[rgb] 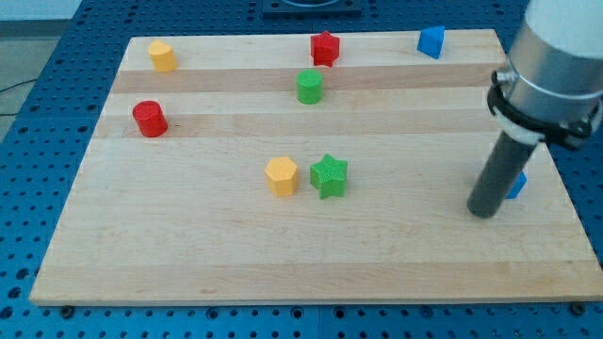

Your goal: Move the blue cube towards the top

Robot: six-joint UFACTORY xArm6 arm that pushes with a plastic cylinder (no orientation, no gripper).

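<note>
A blue block (517,185) lies near the board's right edge. It is mostly hidden behind my rod, so I cannot make out its shape. My tip (482,213) rests on the board just to the left of and below this block, close to it or touching it. A second blue block (431,41), angular in shape, sits at the board's top edge, right of centre.
A yellow block (162,56) sits at the top left and a red star (325,48) at top centre. A green block (309,87) lies below the star. A red cylinder (149,119) is at left. A yellow hexagon (281,176) and a green star (329,175) are mid-board. The wooden board (188,245) lies on a blue perforated table.
</note>
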